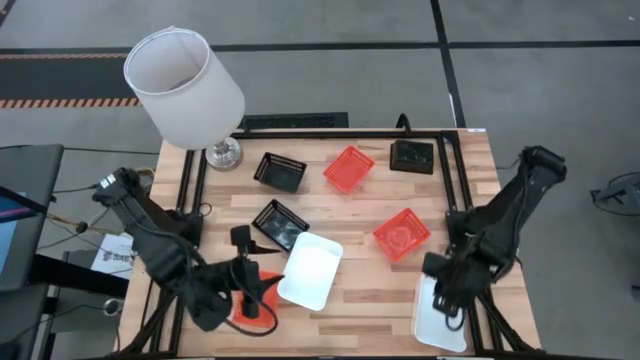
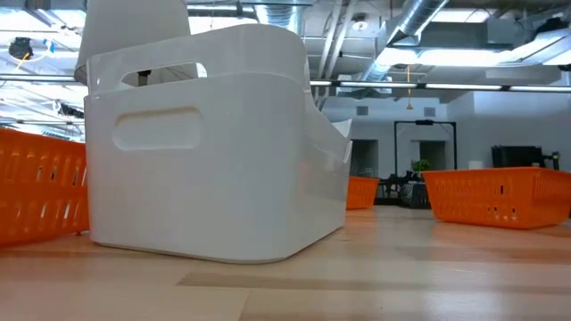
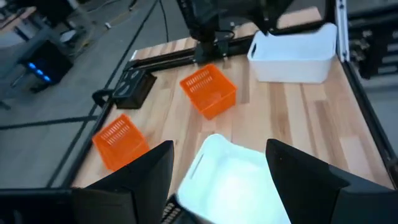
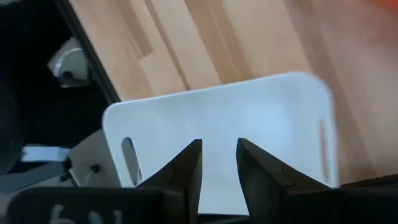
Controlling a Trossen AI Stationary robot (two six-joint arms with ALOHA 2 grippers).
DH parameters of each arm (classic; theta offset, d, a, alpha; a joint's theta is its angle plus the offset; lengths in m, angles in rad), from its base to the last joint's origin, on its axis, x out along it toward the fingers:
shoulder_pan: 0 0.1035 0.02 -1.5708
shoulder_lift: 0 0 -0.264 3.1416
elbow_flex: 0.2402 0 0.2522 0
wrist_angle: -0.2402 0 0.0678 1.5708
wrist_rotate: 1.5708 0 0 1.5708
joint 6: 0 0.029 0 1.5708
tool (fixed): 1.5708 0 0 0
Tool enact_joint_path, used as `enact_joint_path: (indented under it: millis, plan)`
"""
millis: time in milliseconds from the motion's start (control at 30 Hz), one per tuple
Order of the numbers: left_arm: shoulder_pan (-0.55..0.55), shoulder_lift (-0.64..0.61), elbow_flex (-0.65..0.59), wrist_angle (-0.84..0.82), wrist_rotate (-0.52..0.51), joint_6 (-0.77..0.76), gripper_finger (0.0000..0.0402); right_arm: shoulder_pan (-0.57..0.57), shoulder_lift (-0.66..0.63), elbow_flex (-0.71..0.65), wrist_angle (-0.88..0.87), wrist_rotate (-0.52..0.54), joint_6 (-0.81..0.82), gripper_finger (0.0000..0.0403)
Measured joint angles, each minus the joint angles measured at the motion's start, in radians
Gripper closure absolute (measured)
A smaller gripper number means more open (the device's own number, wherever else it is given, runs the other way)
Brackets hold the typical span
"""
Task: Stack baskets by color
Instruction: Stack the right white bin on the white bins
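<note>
Three orange baskets show in the high view: one [image 1: 349,168] at the far middle, one [image 1: 402,235] right of centre, one [image 1: 262,318] at the near left under my left gripper [image 1: 258,282]. Black baskets [image 1: 280,172], [image 1: 280,222], [image 1: 412,155] rest on the far half. A white basket [image 1: 312,270] lies mid-table, just ahead of my partly open left gripper [image 3: 217,186]. My right gripper [image 4: 219,152] points down over another white basket [image 4: 217,124] at the near right [image 1: 440,322], its fingers a narrow gap apart with nothing between them.
A lamp with a large white shade [image 1: 185,85] stands at the table's far left on a metal foot [image 1: 224,154]. Black frame rails [image 1: 320,135] run along the table's far, left and right sides. Bare wood [image 1: 370,290] shows between the two white baskets.
</note>
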Motion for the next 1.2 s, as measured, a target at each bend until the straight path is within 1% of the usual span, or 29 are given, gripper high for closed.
enact_joint_path:
  millis: [100,167,233,300,333,400,467,533,667,733,833,933,1033,1133,1200]
  plan:
    - [0.031,-0.058,-0.159,0.212,0.047,-0.003,0.0156,0.035,0.084,0.0,0.027,0.0,0.042,0.028]
    - [0.05,-0.104,-0.259,0.396,0.092,0.024,0.0156,0.046,0.137,0.0,0.047,-0.001,0.062,0.028]
    - [0.07,-0.151,-0.364,0.607,0.169,0.064,0.0156,0.048,0.187,0.0,0.068,-0.003,0.077,0.028]
    - [0.09,-0.195,-0.465,0.807,0.274,0.092,0.0156,0.044,0.235,0.0,0.09,-0.005,0.083,0.028]
    - [0.099,-0.216,-0.508,0.883,0.321,0.097,0.0156,0.039,0.258,0.0,0.103,-0.005,0.083,0.028]
    - [0.115,-0.261,-0.58,0.979,0.375,0.092,0.0156,0.018,0.303,0.0,0.125,-0.005,0.054,0.028]
    - [0.129,-0.305,-0.629,1.004,0.382,0.069,0.0156,-0.02,0.345,0.0,0.155,-0.005,-0.004,0.028]
    - [0.139,-0.346,-0.661,0.998,0.366,0.046,0.0156,-0.076,0.378,0.0,0.197,-0.004,-0.081,0.028]
    - [0.149,-0.401,-0.691,0.995,0.361,0.025,0.0156,-0.204,0.428,-0.001,0.329,-0.001,-0.265,0.028]
    - [0.15,-0.413,-0.694,1.0,0.362,0.021,0.0156,-0.273,0.448,0.0,0.408,-0.002,-0.357,0.028]
    - [0.15,-0.417,-0.696,1.001,0.333,0.019,0.0156,-0.369,0.463,0.009,0.481,-0.003,-0.473,0.028]
    - [0.157,-0.413,-0.696,1.0,0.32,-0.03,0.0156,-0.444,0.464,0.029,0.483,-0.002,-0.564,0.028]
    - [0.188,-0.402,-0.696,0.988,0.34,-0.095,0.0156,-0.488,0.437,0.055,0.482,-0.014,-0.637,0.028]
    - [0.237,-0.373,-0.696,0.987,0.401,-0.126,0.0156,-0.487,0.381,0.086,0.462,-0.051,-0.651,0.028]
    - [0.275,-0.34,-0.693,1.0,0.443,-0.138,0.0156,-0.464,0.334,0.101,0.434,-0.058,-0.639,0.028]
